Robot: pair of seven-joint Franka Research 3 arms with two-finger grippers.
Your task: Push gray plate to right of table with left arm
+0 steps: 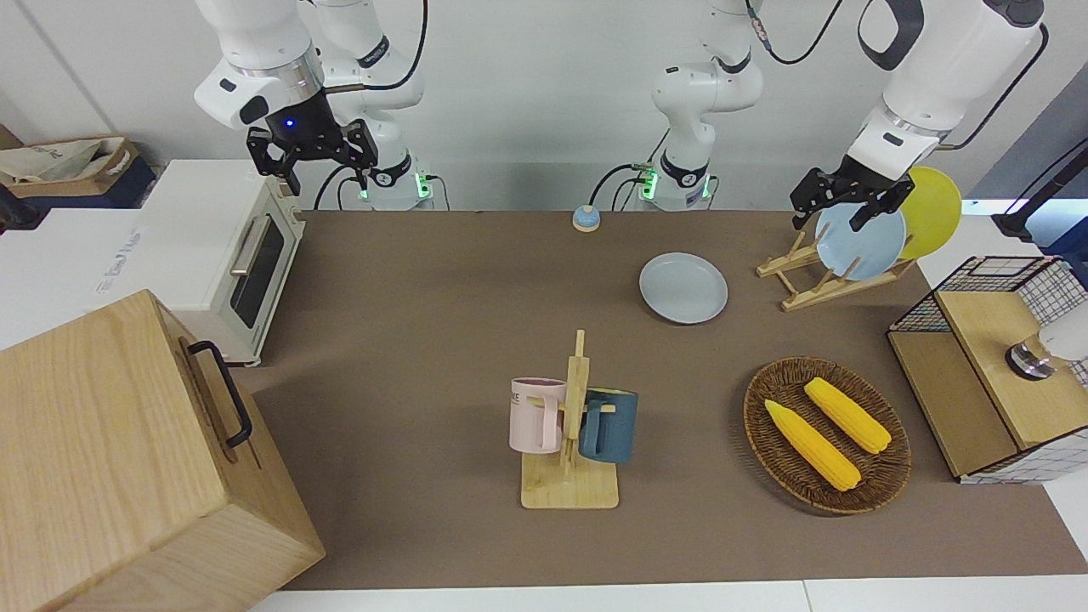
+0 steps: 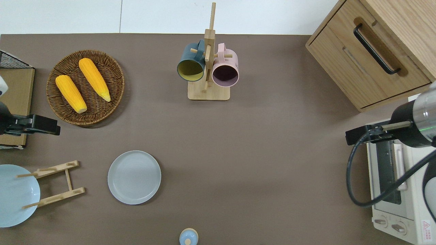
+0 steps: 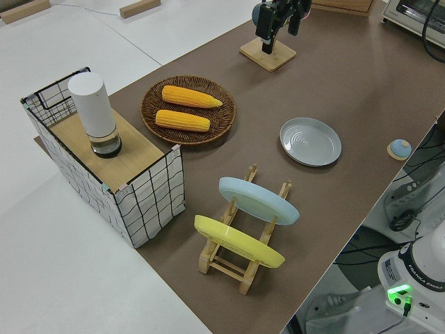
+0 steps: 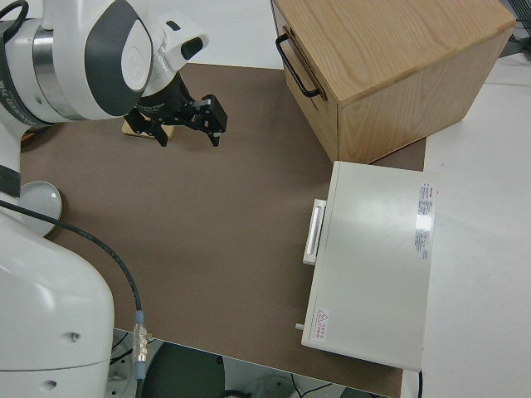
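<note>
The gray plate (image 1: 683, 288) (image 2: 134, 177) (image 3: 311, 141) lies flat on the table (image 1: 442, 280) (image 2: 265, 153) (image 3: 361, 90), toward the left arm's end and fairly near the robots. Nothing touches it.

Just beside it, closer to the left arm's end of the table, stands a wooden rack (image 1: 807, 276) (image 2: 56, 183) (image 3: 240, 254) that holds a sky-blue plate (image 1: 860, 242) (image 2: 15, 195) (image 3: 259, 200) and a yellow plate (image 1: 933, 211) (image 3: 238, 241), both leaning on edge. Farther from the robots than the gray plate is a wicker basket (image 1: 765, 433) (image 2: 112, 73) (image 3: 153, 104) with two corn cobs (image 1: 829, 429) (image 2: 83, 83) (image 3: 184, 108) in it. A small blue bell (image 1: 586, 218) (image 2: 188, 237) (image 3: 400, 147) sits at the table edge nearest the robots.

The left gripper (image 1: 841, 198) (image 2: 46, 125) (image 3: 281, 17) hangs in the air with its fingers open and holds nothing; in the overhead view it is over bare table between the basket and the rack, well apart from the gray plate.

Near the middle of the table, farther from the robots, a mug stand (image 1: 571, 476) (image 2: 208, 90) carries a pink mug (image 1: 536, 415) (image 2: 225, 70) and a dark blue mug (image 1: 609, 425) (image 2: 191, 65).

The right arm is parked; its gripper (image 1: 313, 153) (image 4: 187, 122) has the fingers open and empty.
</note>
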